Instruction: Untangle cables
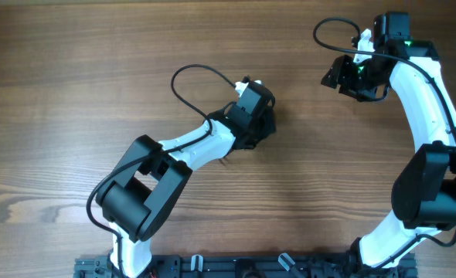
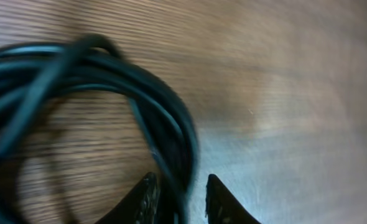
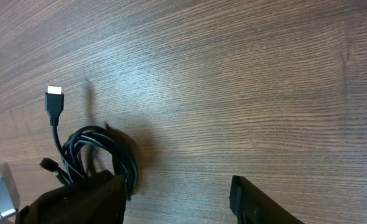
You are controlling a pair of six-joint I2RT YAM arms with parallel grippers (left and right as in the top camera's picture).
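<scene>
- Because the wooden table (image 1: 73, 93) carries nothing but the tangle in these views, both arms have room to pull strands apart in any direction.
- The left arm (image 1: 189, 147) reaches to the middle of the table. Its head sits directly over the bundle, so the overhead view hides the cables completely.
- The right arm (image 1: 425, 100) is curled back towards the far right, well apart from the left. I judge it is waiting for a loose end to be offered.
- The right gripper (image 3: 174, 190) is spread wide and holds nothing, and bare wood shows between its fingers.
- The left gripper (image 2: 180, 199) is low over the wood with its jaws narrow. Strands at the coil's edge run into the gap, but blur stops me telling whether they are pinched.
- The cables (image 3: 129, 155) lie as one small tight coil on the table, just beside the right gripper's own left finger in its view.
- One plug (image 3: 54, 102) with a pale tip sticks up out of the coil. That free end looks the likeliest thing to draw out first.
- No brand, label or writing can be read anywhere.
</scene>
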